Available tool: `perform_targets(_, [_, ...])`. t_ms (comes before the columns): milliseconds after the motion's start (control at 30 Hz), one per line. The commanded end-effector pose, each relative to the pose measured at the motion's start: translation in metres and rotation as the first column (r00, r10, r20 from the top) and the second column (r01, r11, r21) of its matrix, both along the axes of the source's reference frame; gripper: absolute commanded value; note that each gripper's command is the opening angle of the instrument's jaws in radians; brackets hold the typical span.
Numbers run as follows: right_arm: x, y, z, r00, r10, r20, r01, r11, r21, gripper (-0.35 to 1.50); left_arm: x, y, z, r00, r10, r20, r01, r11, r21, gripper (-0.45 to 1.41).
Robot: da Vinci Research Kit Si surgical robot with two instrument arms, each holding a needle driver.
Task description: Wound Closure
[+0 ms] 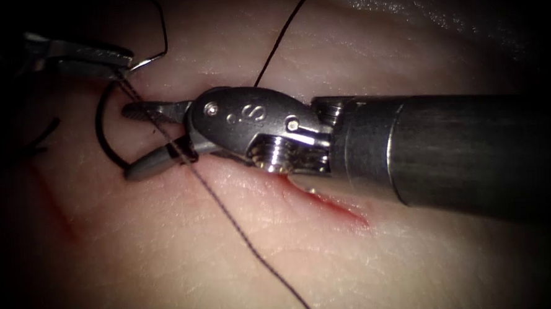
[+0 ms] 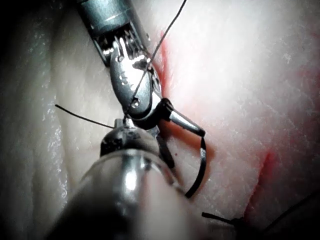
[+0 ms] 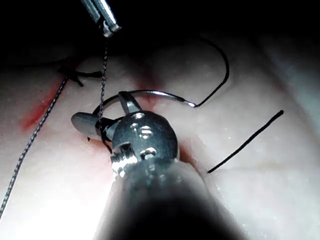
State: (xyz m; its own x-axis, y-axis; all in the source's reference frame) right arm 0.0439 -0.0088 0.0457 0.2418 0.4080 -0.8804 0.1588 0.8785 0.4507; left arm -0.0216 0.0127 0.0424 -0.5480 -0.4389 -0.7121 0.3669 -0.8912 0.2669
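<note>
Endoscope view, far left: the left arm's tool (image 1: 119, 63) had its jaws clamped on the thread (image 1: 228, 215), apparently lifting it so the strand ran taut and slanting down towards the right. Just below it the needle (image 1: 98, 122) lay as a dark arc on the tissue (image 1: 417, 272), beyond the left end of the cut (image 1: 343, 210). Neither tool gripped it. Its thread-bearing end sat up beside the left tool's tip, and whether its point had entered the tissue could not be made out. Next came the right arm's tool (image 1: 129, 139), jaws spread apart and holding nothing. The tight strand passed between them close to the hinge, which was probably why the left tool kept it stretched there. A stamped "S" could be read on that tool's metal wrist, the small marks beside it not legibly. Under its shaft the cut showed red fluid (image 1: 327, 203).
</note>
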Motion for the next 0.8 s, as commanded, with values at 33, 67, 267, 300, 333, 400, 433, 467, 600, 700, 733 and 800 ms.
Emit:
perform_targets(33, [0.0006,0.0,0.0003,1.0,-0.005,-0.007,0.005,1.0,-0.001,0.61,-0.0003,0.0001,0.0007,1.0,-0.002,0.018,0.002,1.0,-0.013,-0.45])
perform_targets(67, [0.0006,0.0,0.0004,1.0,-0.012,-0.01,0.012,1.0,-0.002,0.61,-0.0001,0.0003,0.0009,0.999,-0.001,0.033,0.002,1.0,-0.024,-0.45])
perform_targets(267, [0.0006,-0.0004,0.0005,0.998,-0.04,-0.043,0.04,0.999,-0.006,0.59,0.0,0.0018,0.0019,0.993,0.03,0.111,-0.024,0.998,-0.062,-0.45])
perform_targets(300, [0.0007,-0.0004,0.0004,0.998,-0.042,-0.047,0.041,0.999,-0.006,0.59,-0.0001,0.0019,0.0021,0.992,0.038,0.124,-0.03,0.998,-0.064,-0.45])
perform_targets(333, [0.0007,-0.0005,0.0004,0.998,-0.041,-0.052,0.041,0.999,0.001,0.59,-0.0001,0.002,0.0024,0.991,0.044,0.128,-0.036,0.997,-0.066,-0.45])
perform_targets(400, [0.0006,-0.0006,0.0003,0.996,-0.052,-0.075,0.053,0.999,0.004,0.59,-0.0002,0.0017,0.0034,0.987,0.065,0.144,-0.054,0.995,-0.079,-0.45])
perform_targets(433, [0.0006,-0.0007,0.0002,0.995,-0.057,-0.083,0.058,0.998,0.011,0.56,-0.0001,0.0016,0.0037,0.986,0.071,0.148,-0.059,0.995,-0.083,-0.45])
perform_targets(467, [0.0006,-0.0007,0.0001,0.994,-0.064,-0.086,0.065,0.998,0.011,0.56,-0.0001,0.0015,0.0042,0.985,0.079,0.152,-0.066,0.994,-0.089,-0.45])
perform_targets(600, [0.0006,-0.0011,-0.0003,0.988,-0.088,-0.128,0.092,0.996,0.022,0.46,0.0002,0.0013,0.0061,0.98,0.11,0.166,-0.092,0.989,-0.115,-0.45])
perform_targets(700, [0.0007,-0.0014,-0.0005,0.982,-0.106,-0.156,0.112,0.993,0.03,0.34,0.0004,0.0021,0.0071,0.977,0.115,0.179,-0.096,0.989,-0.114,-0.45])
perform_targets(733, [0.0007,-0.0014,-0.0005,0.982,-0.107,-0.158,0.114,0.993,0.036,0.32,0.0003,0.0025,0.0072,0.976,0.118,0.181,-0.099,0.989,-0.114,-0.45])
perform_targets(800, [0.0007,-0.0014,-0.0006,0.98,-0.113,-0.165,0.12,0.992,0.037,0.27,0.0002,0.0032,0.0076,0.975,0.113,0.191,-0.094,0.99,-0.107,-0.45])
